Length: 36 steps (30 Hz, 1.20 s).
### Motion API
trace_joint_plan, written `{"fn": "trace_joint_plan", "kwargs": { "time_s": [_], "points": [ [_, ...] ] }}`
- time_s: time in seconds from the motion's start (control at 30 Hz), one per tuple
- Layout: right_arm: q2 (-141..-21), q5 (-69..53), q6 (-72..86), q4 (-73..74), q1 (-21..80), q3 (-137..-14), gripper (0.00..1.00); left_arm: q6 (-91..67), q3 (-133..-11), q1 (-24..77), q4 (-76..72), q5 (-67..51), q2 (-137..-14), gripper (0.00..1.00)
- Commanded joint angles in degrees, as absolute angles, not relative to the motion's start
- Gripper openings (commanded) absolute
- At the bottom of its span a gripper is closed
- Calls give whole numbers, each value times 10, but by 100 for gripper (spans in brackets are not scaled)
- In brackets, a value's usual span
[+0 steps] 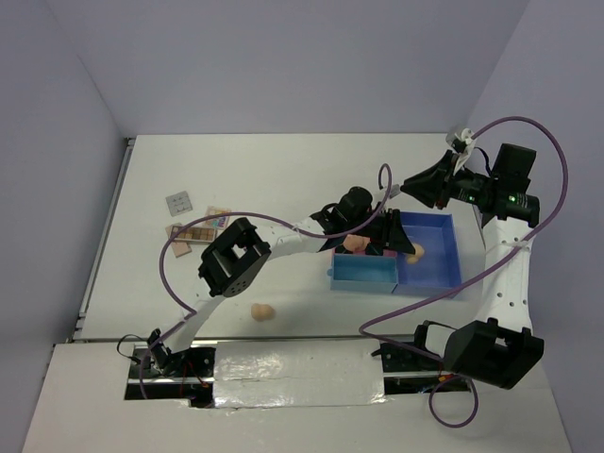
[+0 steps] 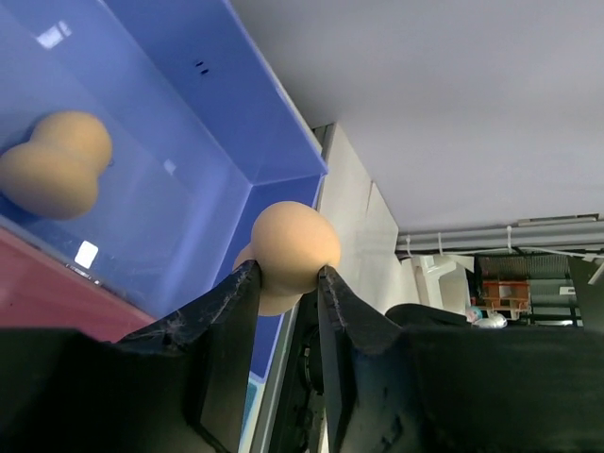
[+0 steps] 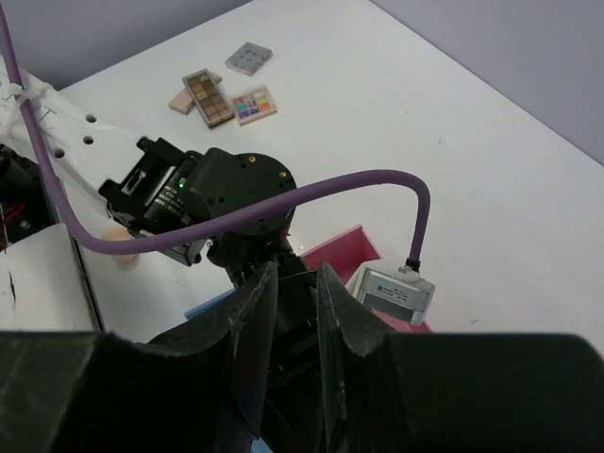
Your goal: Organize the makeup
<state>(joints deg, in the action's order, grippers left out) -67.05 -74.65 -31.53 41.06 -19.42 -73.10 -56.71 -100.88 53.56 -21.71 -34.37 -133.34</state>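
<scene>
- Left gripper (image 2: 288, 274): jaws partly parted, both inner faces touching the held sponge (image 2: 294, 247), pinched at its narrower waist. It is poised over the tray's corner.
- Held sponge: peach, peanut-shaped. Judged very light, soft and springy, so it will squash under pressure and may cling to a finger or roll once freed. The waist is the best place to grip, with light force.
- Tray (image 1: 429, 283): blue compartment with a pink section beside it. A second sponge (image 2: 52, 165) lies on the blue floor, well apart from the held one.
- Right gripper (image 3: 295, 283): fingers narrowly parted, nothing seen between them. It hangs above the tray's far side, looking down on the left wrist.
- Loose sponge (image 1: 262, 310): on the table (image 1: 283, 170), near the arm bases, left of the tray.
- Palettes (image 3: 209, 97): flat rectangles with coloured squares, clustered at the table's far left, some overlapping. Judged stiff, thin and slippery, best gripped across the short edges.
</scene>
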Motion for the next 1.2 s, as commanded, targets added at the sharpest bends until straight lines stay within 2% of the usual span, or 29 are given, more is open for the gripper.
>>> {"fn": "trace_joint_plan", "kwargs": {
  "time_s": [0.0,0.3,0.47,0.57,0.7,0.83,1.03,1.17],
  "points": [
    [-652,-764,-325,417,-200,-737,31,-546,-1027,539,-212,-338,-1341,44],
    [-654,-765,-331,421,-201,-737,32,-530,-1035,539,-192,-330,-1323,55],
    [-656,-766,-332,422,-202,-738,33,-526,-1030,539,-189,-327,-1310,55],
    [-657,-768,-340,431,-202,-744,33,-526,-1020,537,-195,-322,-1295,50],
    [-658,-780,-363,454,-203,-763,34,-536,-971,527,-231,-312,-1263,21],
    [-664,-785,-371,459,-202,-773,35,-523,-912,509,-242,-287,-1199,5],
    [-667,-769,-414,491,-191,-762,40,-480,-790,473,-214,-230,-1079,3],
    [-676,-674,-489,535,-104,-738,44,-444,-680,444,-179,-178,-987,10]
  ]
}}
